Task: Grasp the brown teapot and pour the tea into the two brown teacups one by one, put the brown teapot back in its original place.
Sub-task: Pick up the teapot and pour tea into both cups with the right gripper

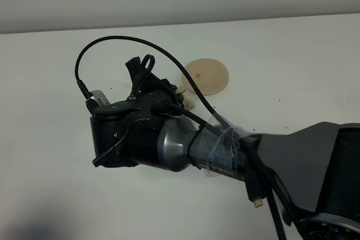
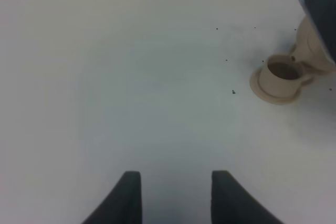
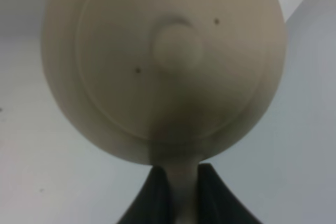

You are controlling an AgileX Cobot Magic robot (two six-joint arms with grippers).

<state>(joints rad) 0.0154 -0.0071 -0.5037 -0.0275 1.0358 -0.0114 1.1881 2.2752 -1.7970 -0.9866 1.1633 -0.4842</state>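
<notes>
My right gripper point(image 3: 181, 176) is shut on the straight handle of the brown teapot point(image 3: 163, 61), whose lid and knob fill the right wrist view. In the left wrist view the teapot point(image 2: 314, 48) leans over one brown teacup point(image 2: 280, 75) on its small saucer, its spout at the cup's rim. The second teacup is not clearly seen. The original place, a wide tan saucer point(image 1: 207, 76), lies bare at the table's back. My right arm point(image 1: 132, 133) hides the teapot from above. My left gripper point(image 2: 176, 192) is open and empty over bare table.
The table point(image 1: 292, 60) is white with a few dark specks. Small tan pieces point(image 1: 188, 104) peek out beside the right arm; I cannot tell what they are. A black cable point(image 1: 112, 40) loops over the right wrist.
</notes>
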